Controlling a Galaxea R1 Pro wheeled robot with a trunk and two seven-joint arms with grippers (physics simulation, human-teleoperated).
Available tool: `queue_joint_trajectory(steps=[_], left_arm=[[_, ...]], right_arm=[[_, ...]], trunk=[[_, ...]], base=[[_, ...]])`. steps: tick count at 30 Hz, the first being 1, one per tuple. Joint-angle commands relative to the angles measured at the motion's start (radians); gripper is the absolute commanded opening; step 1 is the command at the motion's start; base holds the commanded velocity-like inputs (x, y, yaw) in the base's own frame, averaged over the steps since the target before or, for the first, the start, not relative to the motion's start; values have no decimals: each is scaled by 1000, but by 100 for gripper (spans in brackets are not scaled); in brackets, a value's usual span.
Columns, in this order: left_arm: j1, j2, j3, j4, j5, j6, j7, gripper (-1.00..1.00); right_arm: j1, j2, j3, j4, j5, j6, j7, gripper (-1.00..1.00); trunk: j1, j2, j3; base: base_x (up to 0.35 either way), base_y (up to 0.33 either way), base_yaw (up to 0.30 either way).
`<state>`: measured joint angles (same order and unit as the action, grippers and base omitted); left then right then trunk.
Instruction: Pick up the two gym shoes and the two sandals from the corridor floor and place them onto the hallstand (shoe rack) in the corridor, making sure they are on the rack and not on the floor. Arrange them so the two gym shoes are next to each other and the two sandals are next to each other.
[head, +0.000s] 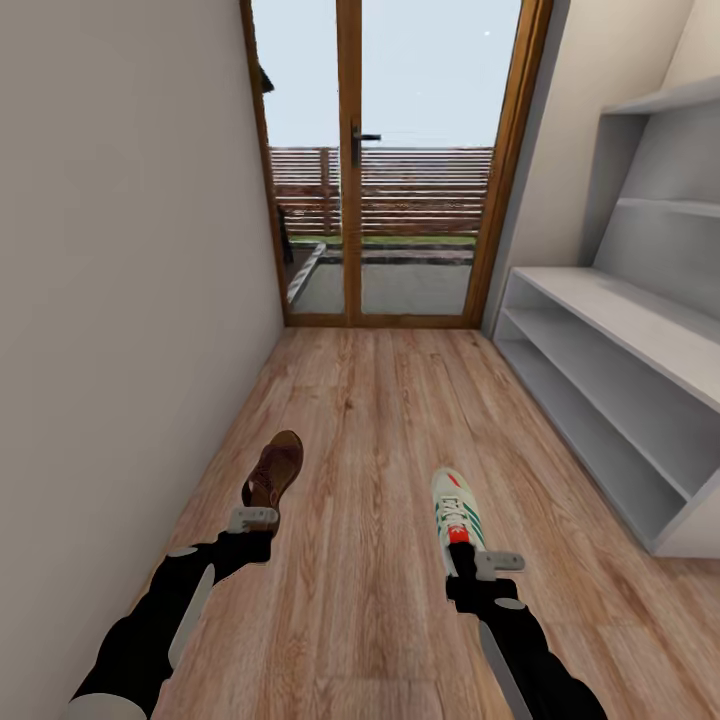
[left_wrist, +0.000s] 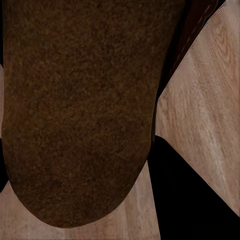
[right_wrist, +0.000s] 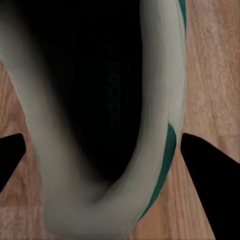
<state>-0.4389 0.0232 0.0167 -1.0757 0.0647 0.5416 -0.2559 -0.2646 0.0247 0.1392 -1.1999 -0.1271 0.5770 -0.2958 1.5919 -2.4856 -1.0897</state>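
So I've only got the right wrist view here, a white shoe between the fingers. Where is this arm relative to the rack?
Observer: In the head view the right gripper is at the heel of a gym shoe mid-corridor. The hallstand stands along the wall to the robot's right.
Operator: Anything on it yet?
Observer: No footwear on the shelves that show.
Operator: And the other arm?
Observer: The left gripper is at the heel of a brown sandal, close to the left wall.
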Motion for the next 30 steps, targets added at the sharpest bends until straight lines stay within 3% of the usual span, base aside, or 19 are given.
queue_joint_trajectory(steps=[1, 30], left_arm=[[0, 0, 2, -1, 6, 8, -6, -100], [0, 0, 2, -1, 5, 8, -6, -100]], right_arm=[[-1, 0, 2, -1, -9, 3, -10, -100], [-1, 0, 3, -1, -9, 3, -10, -100]], trunk=[[0, 0, -1], [0, 0, -1]], base=[[346, -1, 0], [346, 0, -2]])
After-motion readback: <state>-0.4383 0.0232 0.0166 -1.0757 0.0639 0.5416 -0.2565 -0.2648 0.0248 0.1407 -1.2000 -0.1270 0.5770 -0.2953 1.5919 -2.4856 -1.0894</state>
